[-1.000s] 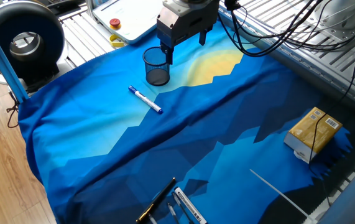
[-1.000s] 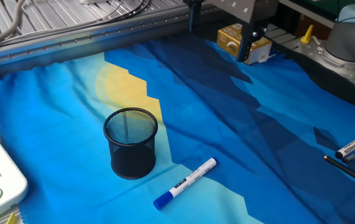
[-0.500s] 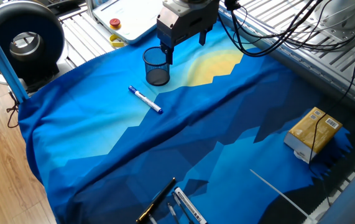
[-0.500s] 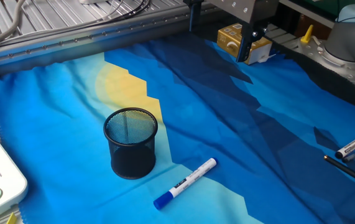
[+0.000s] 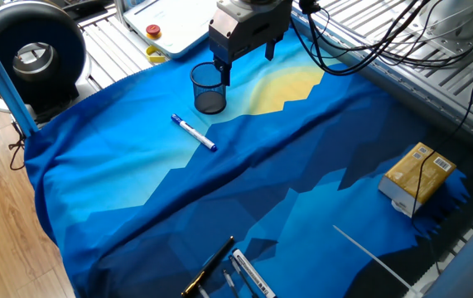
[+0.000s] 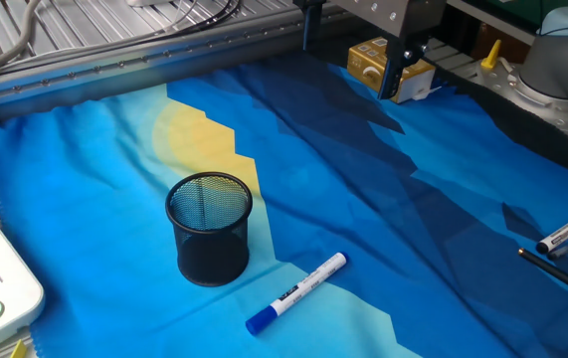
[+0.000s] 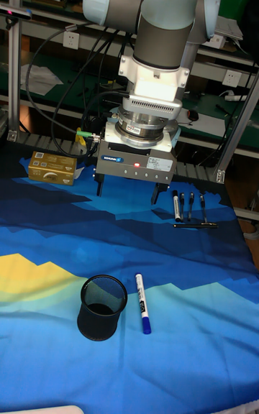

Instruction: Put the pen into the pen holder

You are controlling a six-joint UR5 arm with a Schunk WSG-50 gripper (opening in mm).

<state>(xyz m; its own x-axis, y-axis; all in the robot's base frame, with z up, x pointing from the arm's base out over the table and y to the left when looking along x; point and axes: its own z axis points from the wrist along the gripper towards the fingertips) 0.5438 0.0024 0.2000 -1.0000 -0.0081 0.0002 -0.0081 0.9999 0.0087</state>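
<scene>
No change against the earlier frames: nothing shifted, arm included. Left to right in the tall view:

- **Pen holder** (image 7: 101, 307): upright on the blue cloth (image 7: 201, 356), mouth unobstructed.
- **Gripper** (image 7: 126, 192): hanging high and farther back, jaws spread wide, nothing between them.
- **Pen** (image 7: 143, 302): flat on the cloth just beside the holder's right flank, not touching it.
- **Spare pens** (image 7: 187, 207): well apart, near the far right edge.

Long axis of the pen almost straight toward that camera. Dark blue cap at the near end, blue-tipped white end pointing back toward the arm.

Likely trouble from here:

- Closing along the barrel instead of across it, and so rolling the pen away.
- Pinching soft cloth together with so low and slim a target.
- Gripping near one end, leaving a drooping pen to strike the rim and tip the light mesh holder.
</scene>
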